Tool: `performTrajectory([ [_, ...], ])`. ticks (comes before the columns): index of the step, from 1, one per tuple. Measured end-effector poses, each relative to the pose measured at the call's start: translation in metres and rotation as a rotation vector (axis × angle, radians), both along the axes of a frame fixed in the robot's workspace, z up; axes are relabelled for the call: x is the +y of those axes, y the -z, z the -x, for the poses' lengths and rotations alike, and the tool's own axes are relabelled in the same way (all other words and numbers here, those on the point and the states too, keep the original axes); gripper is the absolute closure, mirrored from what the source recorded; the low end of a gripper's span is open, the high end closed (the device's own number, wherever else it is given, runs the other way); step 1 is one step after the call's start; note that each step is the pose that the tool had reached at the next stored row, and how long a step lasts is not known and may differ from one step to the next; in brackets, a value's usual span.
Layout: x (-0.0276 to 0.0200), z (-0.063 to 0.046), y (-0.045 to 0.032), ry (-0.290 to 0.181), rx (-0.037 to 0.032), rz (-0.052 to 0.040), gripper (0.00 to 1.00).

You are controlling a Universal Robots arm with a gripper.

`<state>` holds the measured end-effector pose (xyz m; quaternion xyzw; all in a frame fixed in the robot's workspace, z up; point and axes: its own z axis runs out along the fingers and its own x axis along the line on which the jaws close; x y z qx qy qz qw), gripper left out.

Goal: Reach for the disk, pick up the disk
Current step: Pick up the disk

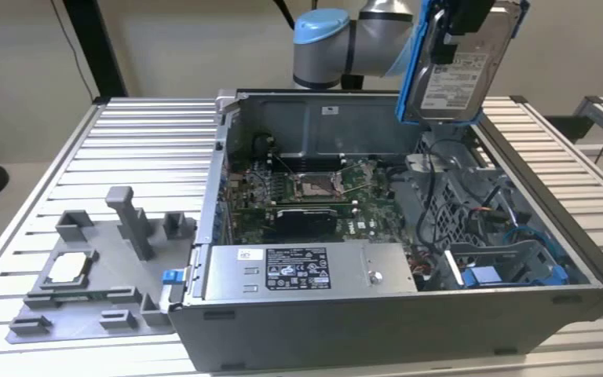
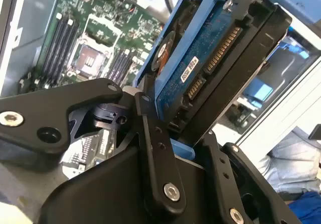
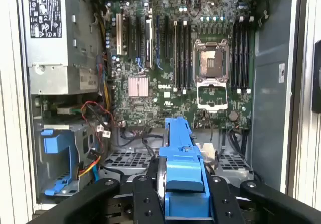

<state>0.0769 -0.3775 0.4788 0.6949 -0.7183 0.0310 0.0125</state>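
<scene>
Closest to us in both wrist views, the black two-fingered gripper [image 3: 183, 196] is clamped on the disk [image 2: 210, 68], a rectangular silver metal hard drive in a blue plastic bracket, its black fingers [image 2: 155, 158] pressing the bracket's two flat sides. In the second wrist view we see the drive's blue circuit-board underside and connector end tilted up out of the fingers. In the exterior view the disk [image 1: 458, 63] hangs upright at about one o'clock, white label facing us, lifted above the open grey metal computer case [image 1: 385, 314] with open air around its lower edge; only the case's rear wall rim lies near beneath it. Below, in the first wrist view, the green motherboard [image 3: 170, 58] lies flat with its bare square silver processor socket [image 3: 210, 66], rows of black memory slots, and a long grey metal power supply box [image 3: 55, 38] with a black-and-white label at ten o'clock. A blue-latched drive cage [image 3: 57, 153] sits at eight o'clock beside red, orange and black cables. Farther out in the exterior view, a grey plastic fixture tray [image 1: 103, 275] at eight o'clock carries a small flat square silver chip [image 1: 68, 269], right beside the case. Everything rests on a ribbed aluminium table [image 1: 144, 149], with a beige wall behind.
</scene>
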Motion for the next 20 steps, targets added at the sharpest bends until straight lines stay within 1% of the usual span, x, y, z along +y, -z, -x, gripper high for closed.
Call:
performTrajectory([
  [3, 0.0, -0.008, 0.0, 0.0, -0.0001, -0.0001, 1.0],
  [9, 0.0, -0.02, 0.0, 0.0, -0.0001, -0.0001, 1.0],
  [20, 0.0, -0.021, 0.0, 0.0, -0.0001, 0.0, 1.0],
])
